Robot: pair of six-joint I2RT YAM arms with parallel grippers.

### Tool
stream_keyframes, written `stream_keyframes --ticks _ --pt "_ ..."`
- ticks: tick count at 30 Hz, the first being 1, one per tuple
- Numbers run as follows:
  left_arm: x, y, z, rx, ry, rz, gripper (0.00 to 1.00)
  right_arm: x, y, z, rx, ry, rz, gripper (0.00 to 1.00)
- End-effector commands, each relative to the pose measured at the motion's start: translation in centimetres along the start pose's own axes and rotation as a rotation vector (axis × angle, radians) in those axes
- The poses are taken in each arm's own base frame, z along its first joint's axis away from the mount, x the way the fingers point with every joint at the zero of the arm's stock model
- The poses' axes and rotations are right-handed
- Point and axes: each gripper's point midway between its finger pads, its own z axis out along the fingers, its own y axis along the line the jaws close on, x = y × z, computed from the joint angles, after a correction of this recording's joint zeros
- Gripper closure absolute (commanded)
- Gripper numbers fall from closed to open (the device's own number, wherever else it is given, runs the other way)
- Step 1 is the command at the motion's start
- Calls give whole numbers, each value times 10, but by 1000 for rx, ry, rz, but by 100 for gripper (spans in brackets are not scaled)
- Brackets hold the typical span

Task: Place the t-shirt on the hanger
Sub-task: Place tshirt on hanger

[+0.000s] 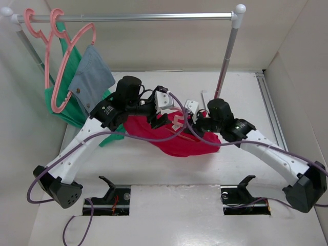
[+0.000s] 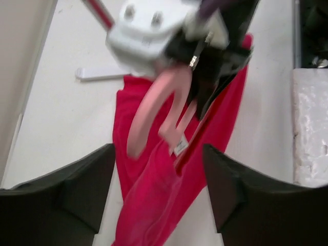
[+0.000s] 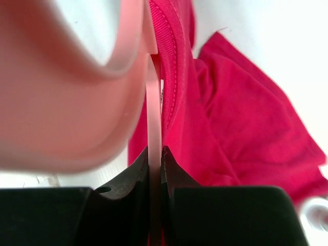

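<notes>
The crimson t-shirt (image 1: pixel 171 138) hangs bunched above the white table between my two arms. In the left wrist view the t-shirt (image 2: pixel 154 200) hangs down between the spread fingers (image 2: pixel 77 189) of my left gripper (image 2: pixel 159 177), which is open and clamps nothing. The salmon-pink hanger (image 2: pixel 154 102) pokes out of the shirt's collar, hook up. My right gripper (image 3: pixel 155 154) is shut on a thin bar of the hanger (image 3: pixel 154 102), with the t-shirt (image 3: pixel 236 128) just to its right. In the top view the right gripper (image 1: pixel 192 125) and left gripper (image 1: pixel 160 121) meet over the shirt.
A metal clothes rail (image 1: pixel 133 17) spans the back on a post (image 1: pixel 225 61). At its left end pink hangers carry a green garment (image 1: pixel 64 105) and a grey-blue cloth (image 1: pixel 91 77). White walls close in both sides.
</notes>
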Motion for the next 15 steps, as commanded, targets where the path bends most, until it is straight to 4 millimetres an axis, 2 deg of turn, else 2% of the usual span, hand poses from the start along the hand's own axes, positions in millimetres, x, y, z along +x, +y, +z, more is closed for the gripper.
stream_keyframes --ticks 1,2,3,4,8,10,11,13,14,15 --pt "9 20 -13 -129 58 86 32 -30 -7 -34 56 -100 -38 100" --pt "14 20 -16 -145 74 107 29 -28 -4 -40 42 -100 -29 100" --pt "32 21 -16 -153 112 100 27 -22 -8 -52 59 -87 -11 100" --pt "37 26 -19 -181 123 107 25 -19 -9 -58 58 -83 -7 100" --pt "49 31 -23 -229 143 121 20 -9 -16 -89 90 -66 41 100" --pt "52 33 -25 -263 144 95 20 -10 -19 -102 106 -61 57 100" --pt "62 35 -22 -279 161 71 19 -12 -17 -104 95 -60 46 100" --pt "70 50 -23 -378 174 35 19 -15 -10 -108 62 -75 51 100" --pt "86 51 -20 -402 198 6 19 -22 -7 -112 59 -96 35 100" --pt "87 63 -21 -468 192 4 19 -29 -6 -115 53 -113 24 100"
